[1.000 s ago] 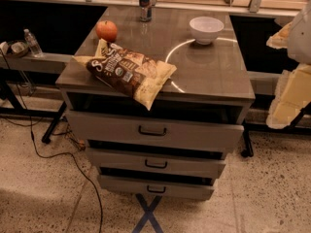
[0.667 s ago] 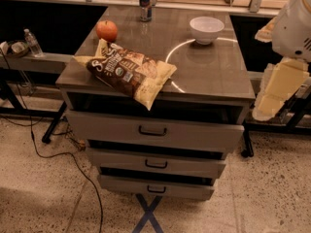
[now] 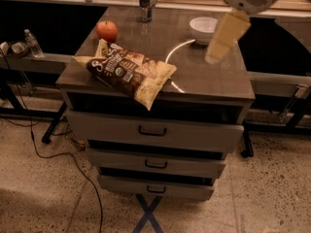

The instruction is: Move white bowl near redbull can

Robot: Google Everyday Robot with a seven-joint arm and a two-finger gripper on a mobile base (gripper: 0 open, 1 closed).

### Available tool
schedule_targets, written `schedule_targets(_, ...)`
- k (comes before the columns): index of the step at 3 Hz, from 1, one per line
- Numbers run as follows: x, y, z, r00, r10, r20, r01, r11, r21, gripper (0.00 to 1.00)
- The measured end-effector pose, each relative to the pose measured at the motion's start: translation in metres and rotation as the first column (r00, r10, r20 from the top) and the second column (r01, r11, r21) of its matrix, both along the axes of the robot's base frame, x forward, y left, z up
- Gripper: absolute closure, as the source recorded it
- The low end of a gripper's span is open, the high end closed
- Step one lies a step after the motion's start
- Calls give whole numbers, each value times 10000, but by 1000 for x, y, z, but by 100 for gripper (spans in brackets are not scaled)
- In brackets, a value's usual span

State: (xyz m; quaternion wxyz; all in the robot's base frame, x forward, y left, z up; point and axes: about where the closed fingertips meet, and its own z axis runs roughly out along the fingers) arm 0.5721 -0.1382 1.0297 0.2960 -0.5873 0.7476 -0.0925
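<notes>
The white bowl (image 3: 202, 28) sits at the back right of the dark cabinet top (image 3: 194, 76). The redbull can (image 3: 145, 3) stands upright at the back edge, left of the bowl and well apart from it. My gripper (image 3: 213, 58) hangs at the end of the pale arm (image 3: 229, 29), which comes down from the upper right. It sits in front of the bowl and just to its right, above the cabinet top's right side. The arm hides the bowl's right rim. Nothing shows in the gripper.
A red apple (image 3: 107, 31) and a brown chip bag (image 3: 129, 72) lie on the left and front of the top. Three drawers (image 3: 152, 131) stand slightly open below. A water bottle (image 3: 33, 43) is on a low shelf at left. A cable (image 3: 63, 161) runs across the floor.
The arm has swung in from the right edge, leftward and upward, and the gripper now hangs over the cabinet top beside the bowl. The bowl, can, apple and bag have not moved.
</notes>
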Motion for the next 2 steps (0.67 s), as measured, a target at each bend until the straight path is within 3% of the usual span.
schedule_targets(1,32,13,16,9985,-149,535,120,9985,534,0)
schedule_targets(2,35,15,19,9981,-147,604,111,9982,594,0)
